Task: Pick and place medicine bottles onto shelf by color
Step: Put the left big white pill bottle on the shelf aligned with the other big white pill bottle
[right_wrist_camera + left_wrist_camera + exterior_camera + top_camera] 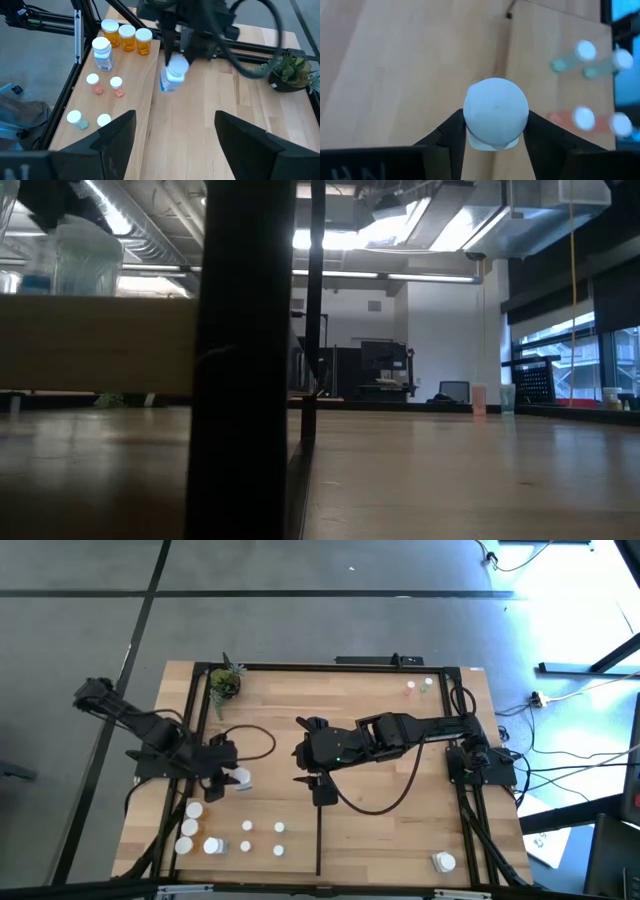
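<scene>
White medicine bottle (495, 114) clamped between left gripper (232, 780) fingers, lifted above shelf (400, 830). Right gripper (322, 790) partly open, empty, nearby.

In the low view a broad black upright post (240, 360) hides the desk's middle; four small white-capped bottles (585, 119) show only blurred in the left wrist view.

Light matt wooden shelf (380, 830), black metal rails (470, 810)
</scene>
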You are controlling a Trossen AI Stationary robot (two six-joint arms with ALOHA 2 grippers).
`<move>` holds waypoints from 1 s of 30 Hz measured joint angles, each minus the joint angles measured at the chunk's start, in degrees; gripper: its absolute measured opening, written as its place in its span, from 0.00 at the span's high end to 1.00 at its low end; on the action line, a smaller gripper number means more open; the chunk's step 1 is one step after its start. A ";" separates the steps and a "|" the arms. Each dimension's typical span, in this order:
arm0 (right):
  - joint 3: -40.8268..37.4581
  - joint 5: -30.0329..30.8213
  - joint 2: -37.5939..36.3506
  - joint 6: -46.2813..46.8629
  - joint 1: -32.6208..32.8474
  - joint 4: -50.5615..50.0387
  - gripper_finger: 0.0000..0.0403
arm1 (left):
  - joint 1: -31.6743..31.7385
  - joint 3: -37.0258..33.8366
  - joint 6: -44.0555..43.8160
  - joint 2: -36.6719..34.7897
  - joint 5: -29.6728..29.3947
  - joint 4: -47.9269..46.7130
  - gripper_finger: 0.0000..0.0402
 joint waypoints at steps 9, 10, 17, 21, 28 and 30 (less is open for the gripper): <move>0.00 -0.02 0.00 0.00 -0.02 0.03 0.33 | -11.18 0.00 -11.77 -0.92 0.46 -2.16 0.61; 0.00 -0.02 0.00 0.00 -0.01 0.05 0.33 | -12.46 0.00 -13.00 -0.89 0.46 -2.14 0.61; 0.00 -0.02 0.00 0.00 -0.02 0.19 0.33 | -21.01 0.00 -22.46 -0.89 -1.61 -2.28 0.61; 0.00 -0.02 0.00 0.00 -0.02 0.25 0.33 | -25.31 0.02 -25.76 -0.02 -4.96 -2.22 0.61; 0.00 -0.02 0.00 0.00 -0.02 0.58 0.33 | -30.03 0.02 -25.37 5.14 -7.48 -1.18 0.61; 0.00 -0.02 0.00 0.01 -0.01 0.59 0.33 | -30.80 0.02 -25.32 6.86 -7.58 0.31 0.61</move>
